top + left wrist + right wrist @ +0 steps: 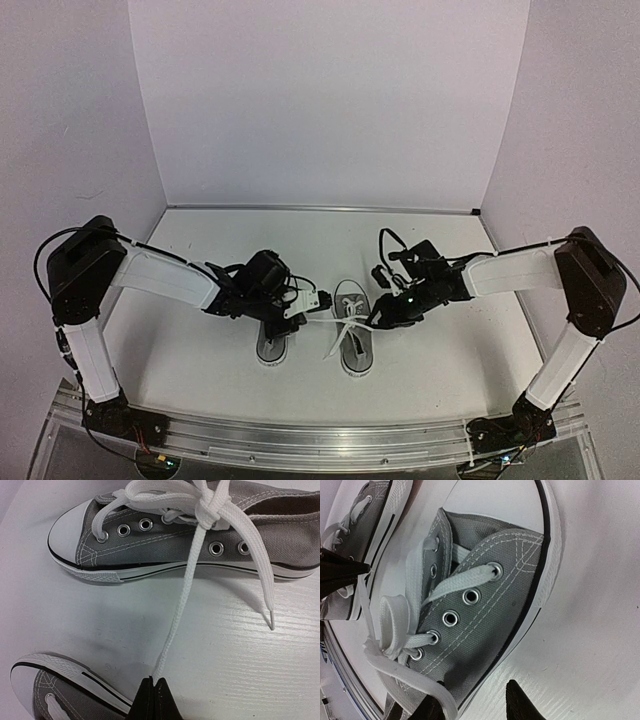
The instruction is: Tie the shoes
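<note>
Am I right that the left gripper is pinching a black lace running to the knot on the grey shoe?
Not quite: the lace is white, not black. The left wrist view shows the left gripper pinching it as it runs to the knot on the grey shoe.

- Setting: a robotics lab test cell.
- Left arm (165, 275) and right arm (515, 270) are bolted to an aluminium rail (320, 440) along the near edge of a white table (200, 370).
- Plain white back panel (330, 100) and side panels (60, 120) box in the table on three sides.
- Exposed black cable (40, 262) loops off the left arm's shoulder.
</note>
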Action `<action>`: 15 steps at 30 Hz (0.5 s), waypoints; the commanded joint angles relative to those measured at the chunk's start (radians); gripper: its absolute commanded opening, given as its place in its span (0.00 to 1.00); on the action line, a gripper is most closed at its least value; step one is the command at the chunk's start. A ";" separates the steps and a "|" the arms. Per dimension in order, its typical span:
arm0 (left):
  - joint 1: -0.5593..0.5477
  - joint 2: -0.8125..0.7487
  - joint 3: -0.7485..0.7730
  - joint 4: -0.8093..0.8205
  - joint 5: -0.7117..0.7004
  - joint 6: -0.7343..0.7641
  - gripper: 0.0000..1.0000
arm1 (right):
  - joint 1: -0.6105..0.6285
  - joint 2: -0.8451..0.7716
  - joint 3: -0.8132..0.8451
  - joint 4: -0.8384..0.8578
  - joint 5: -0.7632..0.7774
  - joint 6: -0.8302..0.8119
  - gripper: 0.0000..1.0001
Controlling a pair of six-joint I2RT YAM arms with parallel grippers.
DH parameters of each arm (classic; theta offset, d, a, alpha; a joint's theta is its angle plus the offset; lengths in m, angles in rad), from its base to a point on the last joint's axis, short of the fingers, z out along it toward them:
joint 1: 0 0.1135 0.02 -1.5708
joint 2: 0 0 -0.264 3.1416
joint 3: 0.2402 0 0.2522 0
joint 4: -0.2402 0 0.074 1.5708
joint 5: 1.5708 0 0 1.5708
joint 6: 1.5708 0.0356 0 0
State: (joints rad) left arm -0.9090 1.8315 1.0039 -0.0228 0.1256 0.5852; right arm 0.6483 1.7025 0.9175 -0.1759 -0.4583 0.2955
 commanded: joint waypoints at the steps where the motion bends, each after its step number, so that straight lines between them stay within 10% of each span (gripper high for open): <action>1: 0.012 -0.057 -0.016 -0.021 -0.026 0.014 0.00 | -0.001 0.016 0.039 -0.002 -0.006 -0.013 0.38; 15: 0.021 -0.051 -0.007 -0.060 -0.022 0.024 0.00 | -0.001 0.005 0.043 -0.001 -0.032 -0.025 0.41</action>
State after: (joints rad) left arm -0.8959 1.8088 0.9920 -0.0425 0.1089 0.5937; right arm 0.6483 1.7058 0.9256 -0.1764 -0.4694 0.2909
